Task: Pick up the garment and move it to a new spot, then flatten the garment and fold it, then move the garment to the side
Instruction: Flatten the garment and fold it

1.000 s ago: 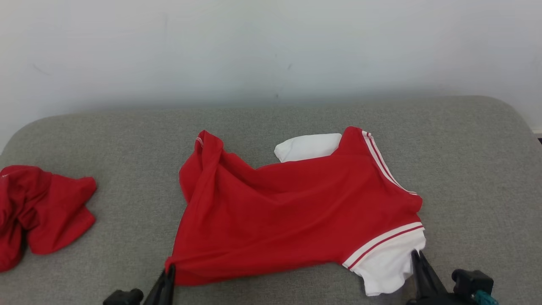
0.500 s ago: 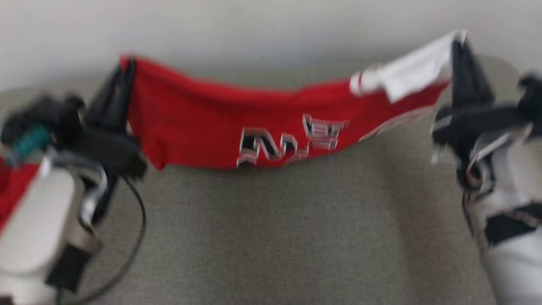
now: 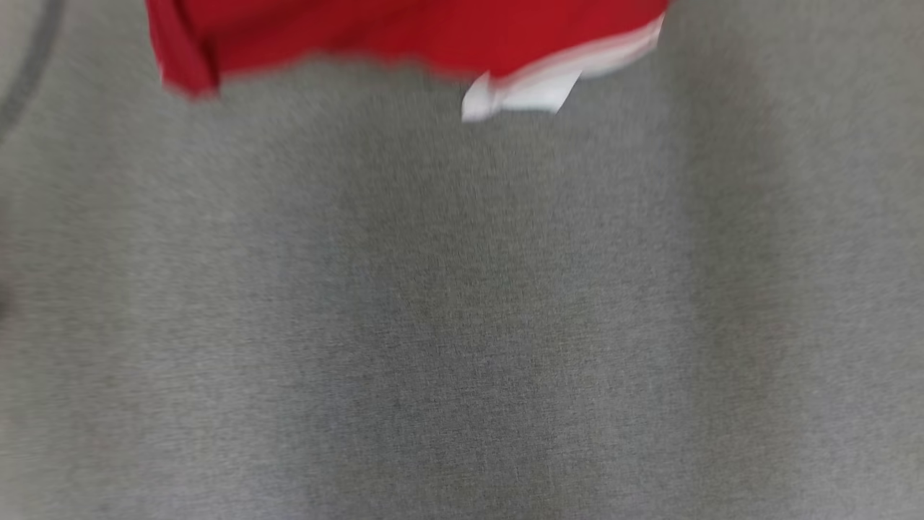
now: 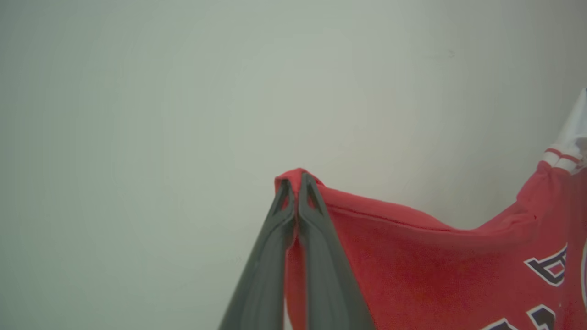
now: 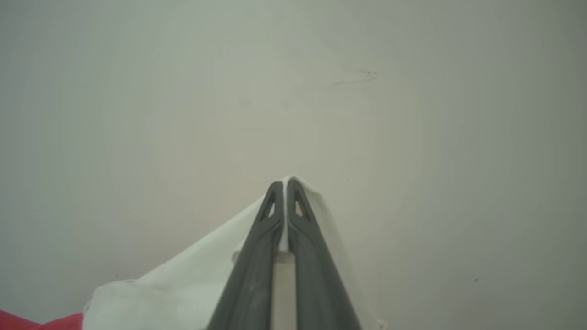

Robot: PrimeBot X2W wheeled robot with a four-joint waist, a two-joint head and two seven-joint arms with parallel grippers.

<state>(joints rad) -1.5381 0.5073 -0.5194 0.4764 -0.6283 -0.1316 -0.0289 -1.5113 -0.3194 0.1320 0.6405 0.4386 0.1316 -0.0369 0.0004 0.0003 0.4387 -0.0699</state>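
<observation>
Light, limp shirt [image 4: 412,256] sags between holds; left pincer [image 4: 298,181] clenched on red corner [image 4: 330,198], right pincer [image 5: 285,184] clenched on white sleeve [image 5: 192,275].

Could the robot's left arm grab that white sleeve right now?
Probably not. The left gripper is clamped shut on a red corner of the garment, and the white sleeve is pinched in the right gripper. The left would have to let go first.
</observation>
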